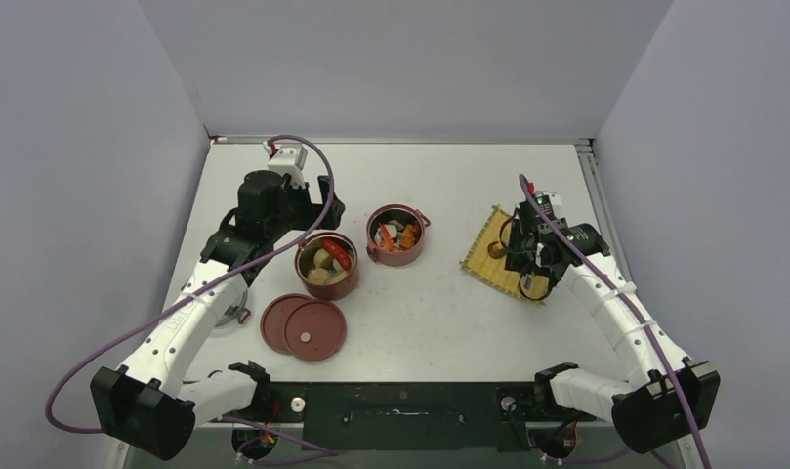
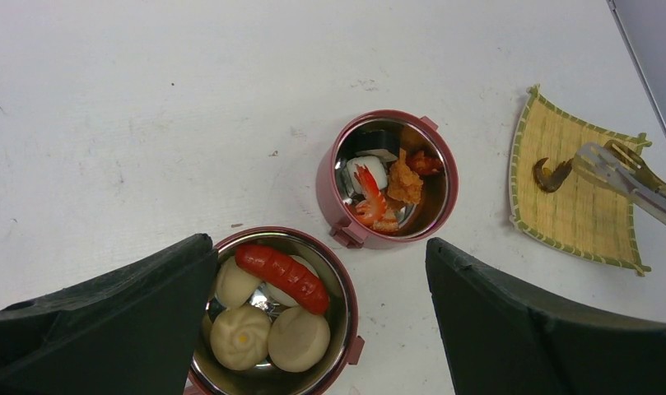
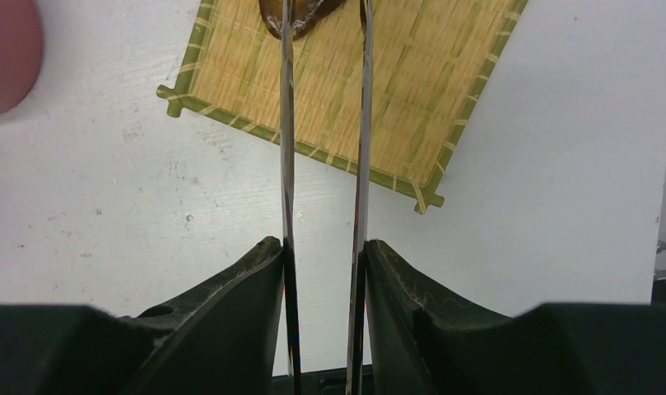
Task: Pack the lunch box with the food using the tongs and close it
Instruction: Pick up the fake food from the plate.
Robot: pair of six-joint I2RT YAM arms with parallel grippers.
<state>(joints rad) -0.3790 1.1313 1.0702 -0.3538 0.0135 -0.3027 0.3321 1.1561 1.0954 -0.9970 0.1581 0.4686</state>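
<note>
Right wrist view: the right end effector [image 3: 323, 255], part-closed, squeezes the stiff, slick tongs [image 3: 286, 164], tips at a small dark food piece [image 3: 300, 16] on the mat [image 3: 412, 99], likely light, best nipped mid-body; left end effector [image 2: 317, 255] gapes empty, well left of the mat.

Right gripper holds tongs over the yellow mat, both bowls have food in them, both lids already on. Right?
No: the two lids are off, lying overlapped on the table in front of the left bowl, as the top view shows. The rest stands: the right gripper holds the tongs over the mat, and the left bowl and right bowl both have food.
</note>
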